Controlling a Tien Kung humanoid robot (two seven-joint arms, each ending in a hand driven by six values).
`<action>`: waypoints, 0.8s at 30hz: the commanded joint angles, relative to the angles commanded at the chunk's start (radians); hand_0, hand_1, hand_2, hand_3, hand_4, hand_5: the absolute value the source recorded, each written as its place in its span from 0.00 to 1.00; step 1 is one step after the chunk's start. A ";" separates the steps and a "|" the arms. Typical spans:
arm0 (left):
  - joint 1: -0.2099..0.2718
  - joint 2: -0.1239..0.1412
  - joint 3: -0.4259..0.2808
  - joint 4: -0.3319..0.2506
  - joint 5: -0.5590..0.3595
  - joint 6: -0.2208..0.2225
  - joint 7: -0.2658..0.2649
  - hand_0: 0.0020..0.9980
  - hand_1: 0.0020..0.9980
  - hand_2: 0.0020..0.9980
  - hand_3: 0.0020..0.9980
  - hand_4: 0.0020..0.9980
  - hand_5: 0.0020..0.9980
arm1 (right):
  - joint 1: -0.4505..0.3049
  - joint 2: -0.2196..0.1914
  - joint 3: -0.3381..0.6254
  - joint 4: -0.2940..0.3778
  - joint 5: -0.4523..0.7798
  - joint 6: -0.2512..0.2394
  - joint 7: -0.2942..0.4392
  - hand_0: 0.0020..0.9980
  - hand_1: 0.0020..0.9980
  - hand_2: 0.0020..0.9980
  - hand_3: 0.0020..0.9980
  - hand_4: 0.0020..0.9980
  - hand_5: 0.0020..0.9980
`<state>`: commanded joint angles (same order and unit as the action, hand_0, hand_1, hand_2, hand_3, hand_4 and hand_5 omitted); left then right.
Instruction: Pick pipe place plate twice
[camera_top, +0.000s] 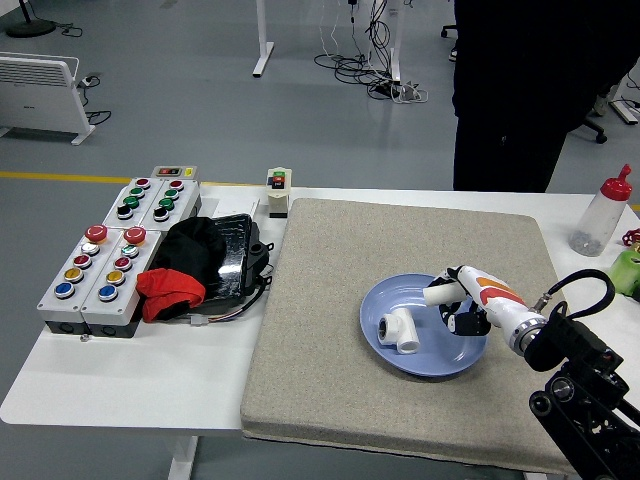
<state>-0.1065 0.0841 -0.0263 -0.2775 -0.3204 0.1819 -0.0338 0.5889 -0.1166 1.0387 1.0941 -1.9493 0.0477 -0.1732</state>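
Gripping a white pipe fitting (440, 293) in curled fingers, the right hand (465, 305) hovers over the blue plate (385, 300) on the grey mat (330, 400), apparently positioned for release. Another pipe piece (398, 329) already lies on that plate, so this looks like the second placement.

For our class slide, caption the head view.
Right hand holds a second white pipe over the blue plate, beside the first pipe.

Bright, even overhead light, soft shadows, sharp focus, no glare.
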 joint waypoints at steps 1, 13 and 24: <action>0.000 0.000 0.000 0.000 -0.001 0.000 0.000 0.70 0.65 0.68 0.61 0.25 1.00 | -0.001 0.000 0.002 0.002 -0.002 0.013 0.003 0.81 0.82 0.89 0.83 0.59 0.20; 0.005 -0.001 -0.009 0.001 0.011 0.001 0.005 0.70 0.65 0.68 0.61 0.25 1.00 | -0.013 0.004 0.039 0.041 0.015 -0.007 0.038 1.00 0.97 1.00 1.00 0.78 0.26; 0.005 -0.001 -0.011 0.001 0.016 0.002 0.004 0.70 0.65 0.68 0.61 0.25 1.00 | -0.054 0.012 0.272 0.114 0.229 -0.299 0.193 0.93 0.90 1.00 0.99 0.61 0.25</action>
<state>-0.1016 0.0834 -0.0372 -0.2764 -0.3049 0.1836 -0.0298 0.5353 -0.1051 1.3112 1.2086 -1.7207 -0.2510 0.0199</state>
